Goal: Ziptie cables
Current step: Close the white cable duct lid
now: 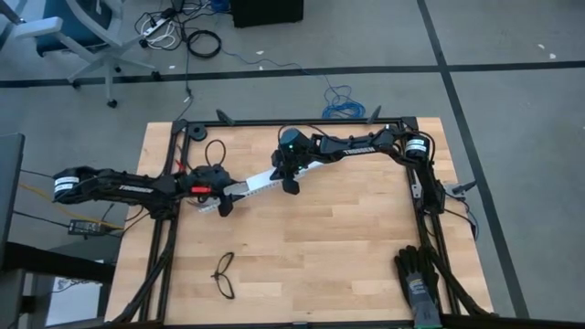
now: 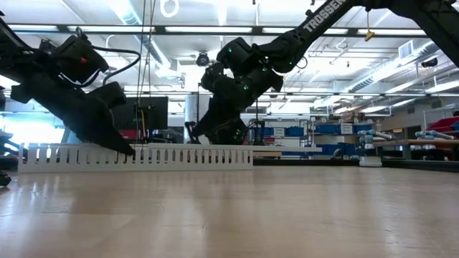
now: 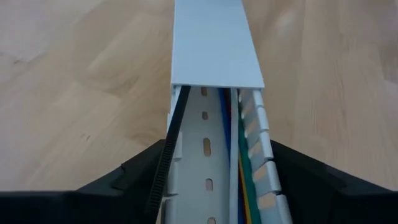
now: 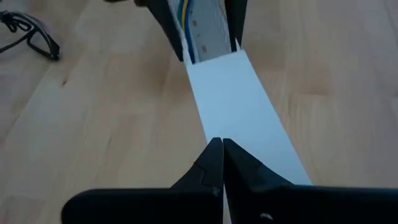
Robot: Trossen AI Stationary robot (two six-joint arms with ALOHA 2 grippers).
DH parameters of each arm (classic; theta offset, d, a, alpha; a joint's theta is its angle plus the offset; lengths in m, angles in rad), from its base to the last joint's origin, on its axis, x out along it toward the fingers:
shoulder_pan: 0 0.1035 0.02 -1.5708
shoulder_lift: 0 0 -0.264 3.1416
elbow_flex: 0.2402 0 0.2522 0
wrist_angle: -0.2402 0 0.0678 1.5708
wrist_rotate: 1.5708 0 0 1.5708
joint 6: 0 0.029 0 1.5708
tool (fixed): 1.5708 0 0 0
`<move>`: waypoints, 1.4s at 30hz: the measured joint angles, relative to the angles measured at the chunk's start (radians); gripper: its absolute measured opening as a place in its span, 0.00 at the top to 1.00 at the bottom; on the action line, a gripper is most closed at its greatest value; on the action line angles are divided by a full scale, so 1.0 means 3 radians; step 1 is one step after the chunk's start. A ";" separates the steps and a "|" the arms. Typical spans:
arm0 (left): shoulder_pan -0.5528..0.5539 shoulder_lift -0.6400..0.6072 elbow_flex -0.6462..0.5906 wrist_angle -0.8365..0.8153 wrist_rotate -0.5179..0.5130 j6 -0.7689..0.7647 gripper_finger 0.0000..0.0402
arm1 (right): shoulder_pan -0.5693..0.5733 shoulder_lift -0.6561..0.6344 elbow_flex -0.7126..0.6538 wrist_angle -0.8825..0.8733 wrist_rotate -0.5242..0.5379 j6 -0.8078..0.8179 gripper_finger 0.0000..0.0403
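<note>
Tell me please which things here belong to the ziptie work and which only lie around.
Belonging to the job:
- cables inside the slotted white duct
- ziptie lying in the duct
- left gripper around the duct's end
- right gripper, shut, over the duct's lid

Lying about:
- glasses
- black glove

The only lettering I can read is on my right arm (image 2: 326, 16) in the low view: white capitals running along the dark link, spelling "TROSSEN", with the end of the word cut off by the picture's top edge. From above, my arms show pale bands near their bases, but any print on them is too small for me to make out. In my two wrist views I find no writing at all.
</note>
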 joint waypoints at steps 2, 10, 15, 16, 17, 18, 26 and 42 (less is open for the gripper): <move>0.0000 -0.0028 -0.0048 0.0030 0.0003 -0.0048 0.34 | 0.0002 0.0000 -0.0011 -0.0027 0.0000 0.0001 1.00; 0.0000 -0.0010 -0.0114 0.0213 -0.0122 0.0001 0.40 | 0.0053 0.0041 -0.0014 0.0149 0.0059 -0.0005 1.00; 0.0000 -0.0008 -0.0102 0.0287 -0.0257 0.0177 0.45 | 0.0108 0.0038 -0.0012 0.0357 0.0157 -0.0056 1.00; 0.0001 -0.0007 -0.0102 0.0303 -0.0271 0.0180 0.45 | 0.0100 0.0038 -0.0012 0.0382 0.0219 -0.0058 1.00; 0.0000 -0.0008 -0.0102 0.0316 -0.0279 0.0180 0.45 | 0.0085 0.0039 -0.0010 0.0375 0.0307 -0.0058 1.00; 0.0001 -0.0008 -0.0102 0.0331 -0.0280 0.0180 0.46 | 0.0068 0.0068 -0.0008 0.0370 0.0388 -0.0058 1.00; 0.0003 0.0242 -0.0073 0.0524 -0.0285 0.0161 0.46 | 0.0036 0.0581 0.0272 0.0559 0.0039 0.0088 1.00; 0.0005 0.0601 -0.0012 0.0852 -0.0207 0.0035 0.40 | 0.0163 0.0473 0.0698 0.0530 -0.0223 -0.0125 1.00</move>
